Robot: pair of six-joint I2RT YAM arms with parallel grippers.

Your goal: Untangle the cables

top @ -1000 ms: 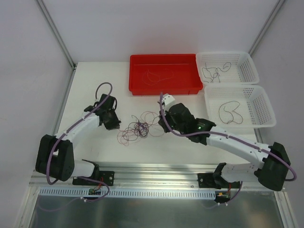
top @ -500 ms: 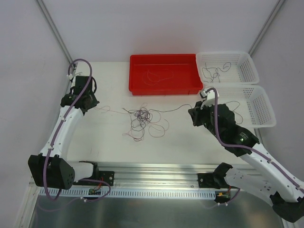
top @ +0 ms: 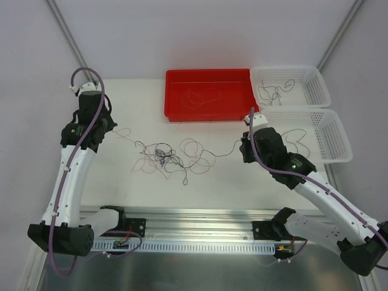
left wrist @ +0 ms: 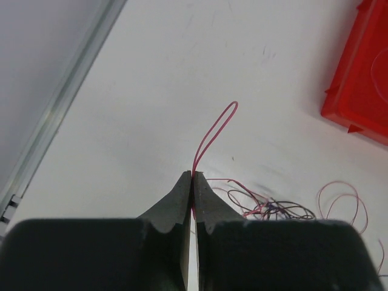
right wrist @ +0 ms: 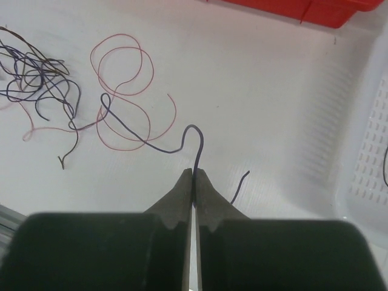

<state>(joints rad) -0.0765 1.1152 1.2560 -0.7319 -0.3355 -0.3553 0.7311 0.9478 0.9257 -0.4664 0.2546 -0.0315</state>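
**Both claws clamped on strand ends, bunch lying between them**

Left claw [left wrist: 192,176]: jaws pressed together, clamped on a red strand [left wrist: 216,128]. In the left wrist view the strand sticks out past the tips as a narrow, closed loop pointing to the upper middle of the frame. More thin strands trail along the lower right of that frame.

Right claw [right wrist: 193,171]: jaws pressed together, clamped on a dark purple strand [right wrist: 159,145]. In the right wrist view it rises from the tips, hooks over and runs left. It crosses a set of loose pink-red loops [right wrist: 124,91] and goes on toward the dark bunch at the upper left. A short dark loose end [right wrist: 240,185] lies just right of the tips.

Top view: the left claw sits left of centre and the right claw right of centre. The cables [top: 162,156] lie on the white surface [top: 121,182] between them, mid-frame. They form a small dark knot with open loops spread to its right. One thin strand leads out to each claw.

Surroundings:
- The red tray [top: 176,103] is at upper centre and holds one thin looped strand.
- The upper basket [top: 318,91] is at upper right and holds several dark strands.
- The lower basket [top: 336,142] is below it and holds one dark looped strand.
- The right claw is near the lower basket's left edge.
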